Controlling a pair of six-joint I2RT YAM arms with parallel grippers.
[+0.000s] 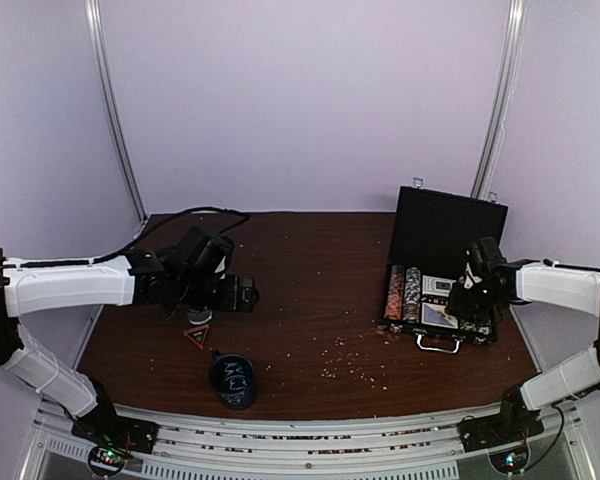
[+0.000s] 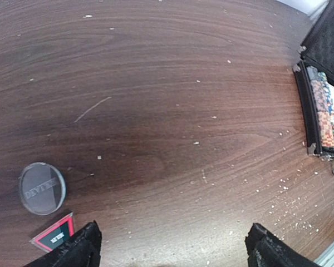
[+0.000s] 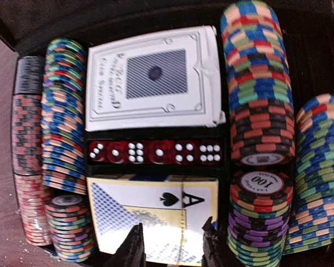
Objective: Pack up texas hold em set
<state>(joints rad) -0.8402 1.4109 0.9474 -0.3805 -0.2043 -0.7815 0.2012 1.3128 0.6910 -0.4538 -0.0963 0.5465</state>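
Case (image 1: 442, 240) lies open by the right edge of the surface (image 1: 310, 290), chips (image 3: 64, 111) inside; right fingers (image 3: 134, 247) narrowly parted over its ace deck (image 3: 156, 214); left fingers (image 2: 72, 250) spread wide, empty.

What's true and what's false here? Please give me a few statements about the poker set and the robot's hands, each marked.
1. The case is shut. False: it lies open with its lid standing up.
2. A row of red dice sits between the white deck and the ace deck. True.
3. The left hand grips the dealer button. False: the hand is open, and the button lies apart from it.
4. The dark cup stands on the table, outside the case. True.
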